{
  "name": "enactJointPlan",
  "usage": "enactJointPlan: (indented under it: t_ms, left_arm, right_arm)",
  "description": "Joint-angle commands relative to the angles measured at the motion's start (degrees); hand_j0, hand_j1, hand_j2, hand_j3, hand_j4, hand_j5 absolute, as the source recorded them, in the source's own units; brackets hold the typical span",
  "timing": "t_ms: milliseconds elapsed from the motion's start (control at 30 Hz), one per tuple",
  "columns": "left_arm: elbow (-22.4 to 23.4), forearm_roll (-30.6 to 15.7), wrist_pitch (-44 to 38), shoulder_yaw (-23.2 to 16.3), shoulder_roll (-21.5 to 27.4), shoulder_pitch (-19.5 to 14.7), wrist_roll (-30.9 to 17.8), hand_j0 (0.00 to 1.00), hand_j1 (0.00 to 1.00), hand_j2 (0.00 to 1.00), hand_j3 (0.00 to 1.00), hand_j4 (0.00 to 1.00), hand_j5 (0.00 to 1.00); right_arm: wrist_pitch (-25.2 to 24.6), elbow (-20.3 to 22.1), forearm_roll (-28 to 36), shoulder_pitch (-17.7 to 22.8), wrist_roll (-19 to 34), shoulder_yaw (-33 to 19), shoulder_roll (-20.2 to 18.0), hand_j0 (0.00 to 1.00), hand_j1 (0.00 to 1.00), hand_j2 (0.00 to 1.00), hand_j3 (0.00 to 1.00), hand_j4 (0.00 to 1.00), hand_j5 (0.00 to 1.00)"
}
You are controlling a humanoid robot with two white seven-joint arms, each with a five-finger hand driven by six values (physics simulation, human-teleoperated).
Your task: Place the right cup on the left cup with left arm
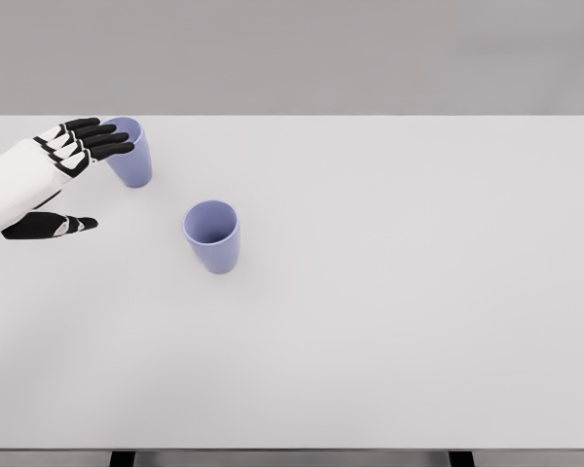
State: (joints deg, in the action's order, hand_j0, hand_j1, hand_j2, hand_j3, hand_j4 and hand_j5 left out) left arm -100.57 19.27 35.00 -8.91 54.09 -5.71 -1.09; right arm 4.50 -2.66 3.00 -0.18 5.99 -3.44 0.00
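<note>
Two light blue cups stand upright on the white table (389, 292). The left cup (133, 161) is at the far left near the back edge. The right cup (212, 235) stands nearer the front, a little right of it. My left hand (90, 181) comes in from the left edge with fingers spread and thumb (54, 226) held apart, holding nothing. Its fingertips (112, 144) overlap the left cup's rim in the picture. The hand is well left of the right cup. My right arm does not show.
The table's back edge runs just behind the left cup. Dark table legs (123, 458) show at the bottom edge.
</note>
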Motion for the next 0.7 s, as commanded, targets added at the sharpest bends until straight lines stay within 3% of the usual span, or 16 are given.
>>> enactJointPlan:
  t_ms: [0,433,533,667]
  left_arm:
    - [0.02,-0.37,0.00,0.03,0.05,0.00,0.04,1.00,1.00,1.00,1.00,1.00,1.00]
    - [0.11,-1.16,0.00,0.38,0.05,0.88,0.47,1.00,1.00,1.00,1.00,1.00,1.00]
    - [0.11,-5.38,0.00,0.03,0.05,0.88,0.65,0.99,0.99,0.99,0.99,0.99,0.99]
    - [-0.33,-17.24,0.00,-2.69,1.63,1.49,0.30,0.99,0.99,0.99,0.99,0.99,0.99]
  right_arm:
    - [-0.02,0.03,-0.01,0.00,0.08,0.10,0.00,1.00,1.00,1.00,1.00,1.00,1.00]
    - [-0.19,-0.33,-0.01,0.00,-0.01,0.10,0.00,1.00,1.00,1.00,1.00,1.00,1.00]
    - [-0.19,-0.33,-0.01,0.00,-0.01,0.10,0.00,1.00,1.00,1.00,1.00,1.00,1.00]
    - [-0.19,-0.33,-0.01,0.00,0.08,0.10,0.00,1.00,1.00,1.00,1.00,1.00,1.00]
